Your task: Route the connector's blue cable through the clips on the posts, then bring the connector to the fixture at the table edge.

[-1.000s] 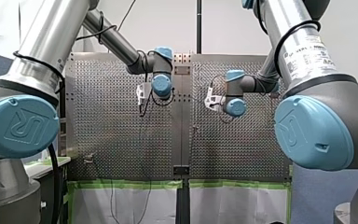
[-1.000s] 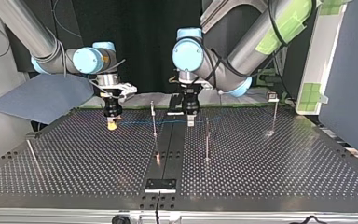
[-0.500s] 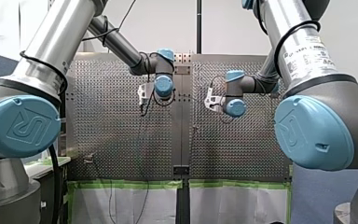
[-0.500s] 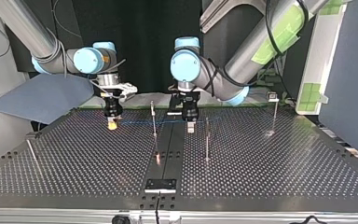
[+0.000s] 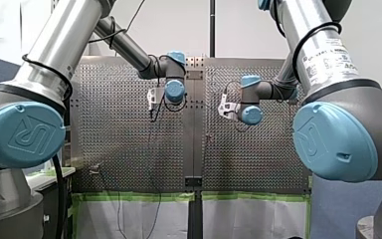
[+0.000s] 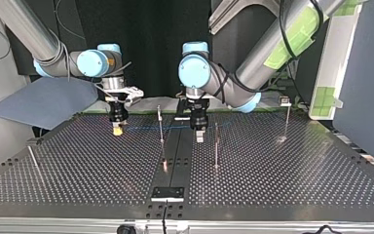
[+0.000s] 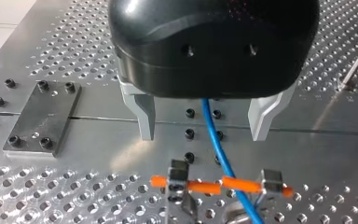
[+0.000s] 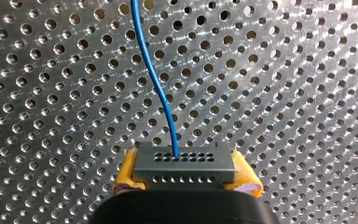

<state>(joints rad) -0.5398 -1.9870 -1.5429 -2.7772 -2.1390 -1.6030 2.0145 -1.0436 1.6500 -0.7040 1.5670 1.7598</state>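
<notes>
**Cable routing on the perforated tabletop (image 6: 282, 175).** My right gripper (image 6: 118, 128), at the top view's left, clamps the grey connector (image 8: 184, 163) between its yellow pads (image 8: 127, 173). The connector is held over the tabletop, well apart from the fixture (image 6: 167, 193) at the near edge. The blue cable (image 8: 154, 79) leaves the connector's row of holes and runs across the top view, past a thin post (image 6: 160, 124), to my left gripper (image 7: 203, 136). There the metal fingers (image 7: 143, 116) stand wide apart. The cable passes between them without touching either (it is not gripped). Ahead of these fingers the cable crosses a clip (image 7: 179, 179) fitted with orange sleeves (image 7: 204, 187).
</notes>
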